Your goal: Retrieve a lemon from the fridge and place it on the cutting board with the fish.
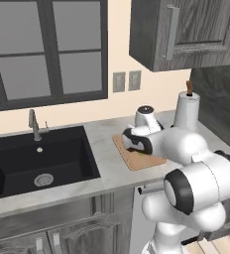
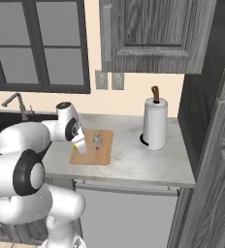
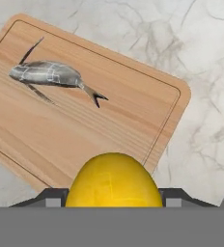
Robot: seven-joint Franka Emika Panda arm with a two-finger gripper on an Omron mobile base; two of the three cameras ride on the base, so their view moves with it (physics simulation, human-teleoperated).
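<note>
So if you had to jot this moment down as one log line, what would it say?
stage: carry to board | fingers: shut on lemon | lemon: over board edge | fish: on board | next: lower, release

Black sink (image 1: 18, 163) with faucet (image 1: 34, 125) under a window (image 1: 47, 49), paper towel roll (image 2: 154, 123) on marble counter (image 2: 148, 162)

The lemon (image 3: 114, 180) — bright yellow, smooth, roundish — sits clamped in the tool (image 3: 114, 198), above the near edge of the cutting board (image 3: 133, 120). The board, light-brown wood with a grooved border, lies flat on the marbled surface (image 3: 201, 72). The fish (image 3: 49, 75) — slim, silvery-grey — lies on its side on the board, apart from the lemon.
</note>
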